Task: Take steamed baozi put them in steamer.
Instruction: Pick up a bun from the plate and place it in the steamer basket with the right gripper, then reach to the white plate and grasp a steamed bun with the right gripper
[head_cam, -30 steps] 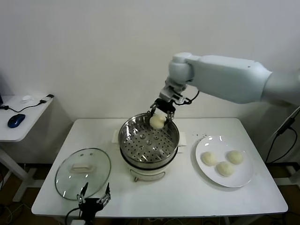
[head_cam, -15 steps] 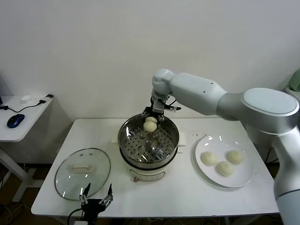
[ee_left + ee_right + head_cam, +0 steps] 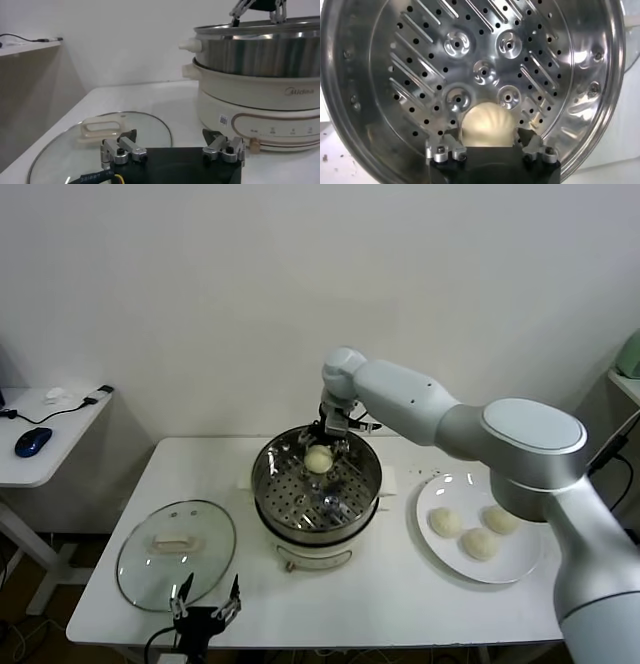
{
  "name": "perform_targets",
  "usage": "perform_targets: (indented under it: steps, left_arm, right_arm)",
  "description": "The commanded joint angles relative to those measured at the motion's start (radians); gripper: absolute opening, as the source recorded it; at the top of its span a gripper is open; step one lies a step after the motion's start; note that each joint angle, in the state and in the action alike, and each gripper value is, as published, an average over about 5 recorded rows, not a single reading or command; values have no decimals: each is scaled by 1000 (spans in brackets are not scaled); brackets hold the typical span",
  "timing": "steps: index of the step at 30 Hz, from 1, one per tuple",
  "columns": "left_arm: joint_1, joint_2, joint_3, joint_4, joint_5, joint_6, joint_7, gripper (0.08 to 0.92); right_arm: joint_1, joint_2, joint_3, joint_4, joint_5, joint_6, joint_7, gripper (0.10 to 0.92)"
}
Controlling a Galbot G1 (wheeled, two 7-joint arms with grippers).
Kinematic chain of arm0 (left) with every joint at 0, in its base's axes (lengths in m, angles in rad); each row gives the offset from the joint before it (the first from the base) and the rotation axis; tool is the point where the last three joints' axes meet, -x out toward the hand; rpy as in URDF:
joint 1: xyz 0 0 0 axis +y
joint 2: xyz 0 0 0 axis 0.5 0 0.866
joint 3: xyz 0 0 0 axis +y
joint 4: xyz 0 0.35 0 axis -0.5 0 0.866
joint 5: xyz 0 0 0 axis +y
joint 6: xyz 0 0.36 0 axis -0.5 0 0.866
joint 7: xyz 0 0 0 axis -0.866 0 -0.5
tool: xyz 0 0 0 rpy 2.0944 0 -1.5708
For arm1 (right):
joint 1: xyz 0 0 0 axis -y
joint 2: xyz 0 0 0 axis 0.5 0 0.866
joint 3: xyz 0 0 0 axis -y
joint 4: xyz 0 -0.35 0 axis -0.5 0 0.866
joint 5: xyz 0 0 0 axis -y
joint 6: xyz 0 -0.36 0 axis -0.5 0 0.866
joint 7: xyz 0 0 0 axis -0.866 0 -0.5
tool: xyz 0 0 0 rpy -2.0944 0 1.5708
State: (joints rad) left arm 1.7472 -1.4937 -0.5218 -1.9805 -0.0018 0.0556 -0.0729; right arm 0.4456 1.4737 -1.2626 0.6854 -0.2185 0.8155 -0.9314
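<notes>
Right gripper (image 3: 490, 149) – jaws apart – straddles a baozi (image 3: 487, 125) on the steamer (image 3: 365, 100) tray.

The steamer (image 3: 485, 70) rim is cut off by the right wrist view's edges. The right gripper (image 3: 490, 150) body hides the near side of the baozi (image 3: 487, 127) on the steamer's tray.
</notes>
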Motion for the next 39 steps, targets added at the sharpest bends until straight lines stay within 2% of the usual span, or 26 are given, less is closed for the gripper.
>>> perform_targets:
  steps: [1, 5, 9, 12, 15, 19, 23, 26, 32, 39]
  left_arm:
    - [1, 1, 1, -7, 0, 3, -2, 823]
    - [4, 0, 1, -13, 2, 4, -1, 823]
    - [7, -1, 7, -14, 7, 4, 0, 823]
    - [6, -1, 12, -14, 10, 3, 1, 823]
    - [3, -1, 18, -12, 12, 3, 2, 823]
    - [0, -2, 27, -8, 14, 3, 2, 823]
    - [0, -5, 33, -4, 15, 2, 2, 823]
    - [0, -6, 35, -2, 17, 1, 2, 823]
    - [1, -8, 34, 2, 19, 2, 2, 823]
    - [1, -8, 35, 11, 19, 1, 1, 823]
  right_arm:
    - [57, -24, -25, 46, 125, 4, -1, 822]
    - [247, -124, -179, 194, 452, -104, -99, 823]
    - [452, -272, -426, 354, 836, -309, -175, 823]
    - [558, -415, -556, 448, 954, -447, -210, 823]
    - [630, -551, -665, 522, 923, -594, -190, 823]
    - [673, -716, -805, 649, 853, -820, -85, 823]
    - [635, -835, -854, 794, 880, -1016, 13, 823]
    - [539, -886, -802, 851, 908, -1094, 62, 823]
    - [236, -899, -563, 766, 843, -1143, 115, 823]
    - [-39, -797, -305, 570, 744, -1138, 127, 823]
